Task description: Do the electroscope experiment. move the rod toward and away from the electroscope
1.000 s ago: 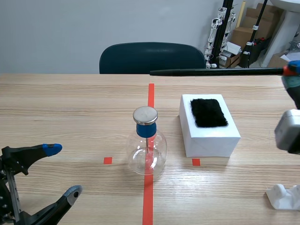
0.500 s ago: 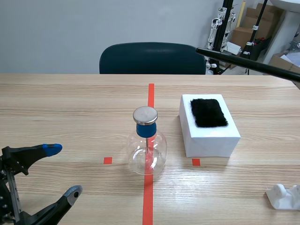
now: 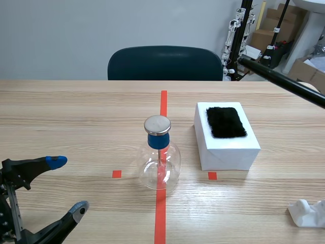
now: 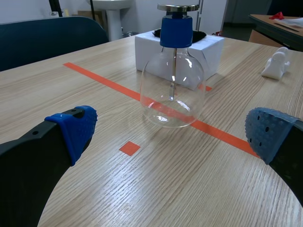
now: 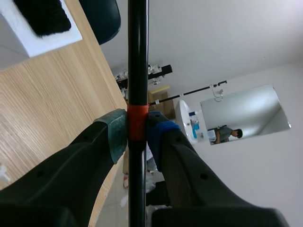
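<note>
Away phase, apparently: the right end effector [image 5: 137,135], clenched on the black rod [image 3: 284,83] at its orange band [image 5: 137,120], holds it raised well apart from the electroscope [image 3: 159,155] on the tabletop [image 3: 76,117], the left end effector [image 3: 67,184] released; next, bring the rod tip near the metal cap [image 3: 157,124], avoiding contact.

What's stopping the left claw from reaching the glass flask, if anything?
Probably nothing, so yes: the left claw is open and the flask stands straight ahead with only bare table between. The rod is up high, well off to the side.
</note>
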`<state>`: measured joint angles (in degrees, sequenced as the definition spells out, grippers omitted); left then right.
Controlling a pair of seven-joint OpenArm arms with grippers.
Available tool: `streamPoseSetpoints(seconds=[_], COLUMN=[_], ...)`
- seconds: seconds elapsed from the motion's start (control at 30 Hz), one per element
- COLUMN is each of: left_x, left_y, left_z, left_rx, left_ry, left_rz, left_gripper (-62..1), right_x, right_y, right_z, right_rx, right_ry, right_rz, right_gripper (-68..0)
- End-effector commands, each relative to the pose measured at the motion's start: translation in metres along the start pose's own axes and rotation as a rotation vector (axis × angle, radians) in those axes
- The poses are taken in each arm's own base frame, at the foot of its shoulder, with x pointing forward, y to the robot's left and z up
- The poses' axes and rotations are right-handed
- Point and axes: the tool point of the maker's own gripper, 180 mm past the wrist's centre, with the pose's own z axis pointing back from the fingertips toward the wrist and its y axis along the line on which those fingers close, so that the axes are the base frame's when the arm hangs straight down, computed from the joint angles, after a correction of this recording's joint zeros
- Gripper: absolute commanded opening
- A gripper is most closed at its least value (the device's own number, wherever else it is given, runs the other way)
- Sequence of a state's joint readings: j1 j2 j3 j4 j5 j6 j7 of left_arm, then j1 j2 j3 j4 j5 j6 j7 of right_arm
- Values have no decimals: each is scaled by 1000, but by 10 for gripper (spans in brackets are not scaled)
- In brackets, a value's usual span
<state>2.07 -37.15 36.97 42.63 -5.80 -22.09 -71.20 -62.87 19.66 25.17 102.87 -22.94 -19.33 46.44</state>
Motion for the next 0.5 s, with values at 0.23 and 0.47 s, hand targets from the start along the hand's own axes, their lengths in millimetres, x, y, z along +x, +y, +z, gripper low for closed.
streamPoseSetpoints(seconds=[0.23, 0.47], left_x=[8, 8], left_y=[1, 1], left_z=[-4, -4], left_rx=[0, 0], left_ry=[-38, -38], left_rz=[-4, -4], left_gripper=[14, 14], right_x=[-15, -16], right_y=[4, 3], right_z=[7, 7], right_rx=[7, 2], right_ry=[36, 39], right_rz=[-44, -49], right_gripper=[-677, -677])
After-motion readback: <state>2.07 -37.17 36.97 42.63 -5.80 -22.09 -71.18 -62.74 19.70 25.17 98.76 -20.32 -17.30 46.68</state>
